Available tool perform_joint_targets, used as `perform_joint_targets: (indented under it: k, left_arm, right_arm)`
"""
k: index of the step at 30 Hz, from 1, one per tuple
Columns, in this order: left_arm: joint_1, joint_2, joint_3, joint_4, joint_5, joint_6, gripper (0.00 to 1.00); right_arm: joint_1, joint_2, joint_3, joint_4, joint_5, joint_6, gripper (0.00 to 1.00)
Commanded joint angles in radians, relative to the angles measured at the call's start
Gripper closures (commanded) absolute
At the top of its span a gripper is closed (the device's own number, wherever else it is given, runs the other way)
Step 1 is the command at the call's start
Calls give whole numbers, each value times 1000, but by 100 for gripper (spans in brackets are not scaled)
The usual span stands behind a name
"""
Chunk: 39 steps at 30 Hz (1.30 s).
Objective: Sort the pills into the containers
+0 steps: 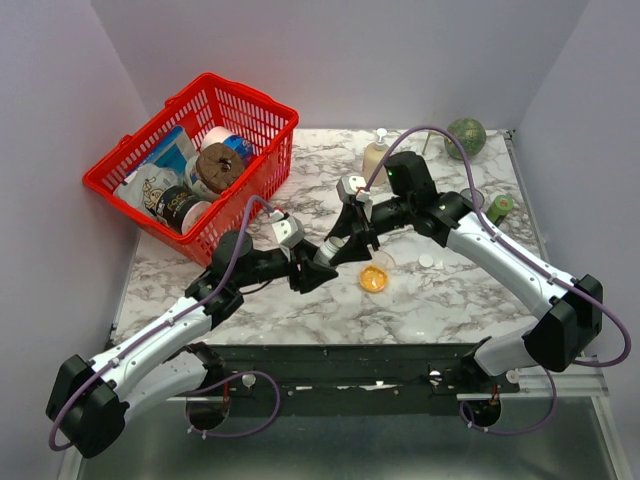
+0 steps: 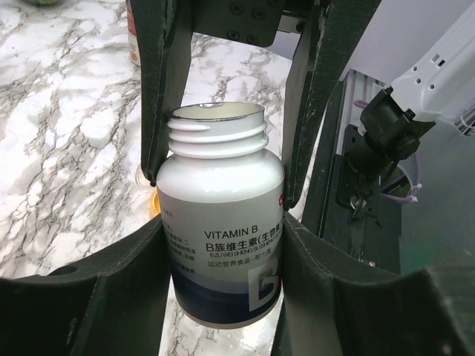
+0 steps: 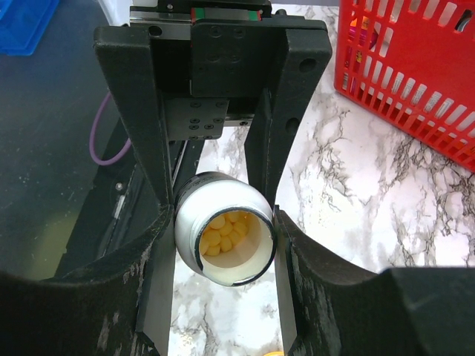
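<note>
Your left claw (image 2: 223, 248) clamps the uncapped bottle (image 2: 223, 196), probably light and slick, by its body above the bench (image 1: 450, 310), right claw (image 3: 225, 248) closed on its rim, so hold it level or the pills (image 3: 221, 227) spill

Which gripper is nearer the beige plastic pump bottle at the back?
Right. The right gripper is in front of the beige plastic pump bottle; the left gripper is farther forward-left.

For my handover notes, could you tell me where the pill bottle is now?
The pill bottle is central in the top view, clasped between the left gripper and right gripper, just left of the clear dish.
</note>
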<state>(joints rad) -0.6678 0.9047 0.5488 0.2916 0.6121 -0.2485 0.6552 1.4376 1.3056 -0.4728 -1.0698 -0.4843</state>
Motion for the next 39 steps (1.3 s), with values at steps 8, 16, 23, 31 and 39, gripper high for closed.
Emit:
perform_joint_targets:
  k: [8,16,23,31,39]
  left_arm:
    - [2,16,17,6,57,32,100]
    - [2,-26,16,-35,46,71,100]
    - [2,2,42,-63,-34,45,42]
    - [2,11,56,-83,-51,35,17]
    - [2,6,53,-75,-29,37,27]
  right_arm:
    - [1,-19,-22,28,-39,42,64]
    - [-3,-22,1,25,-25,62,58]
    - [-5,-25,-9,20,-38,53,72]
    - [-5,-20,-9,20,-42,49,73]
    - [-6,-17,-9,20,-44,49,74]
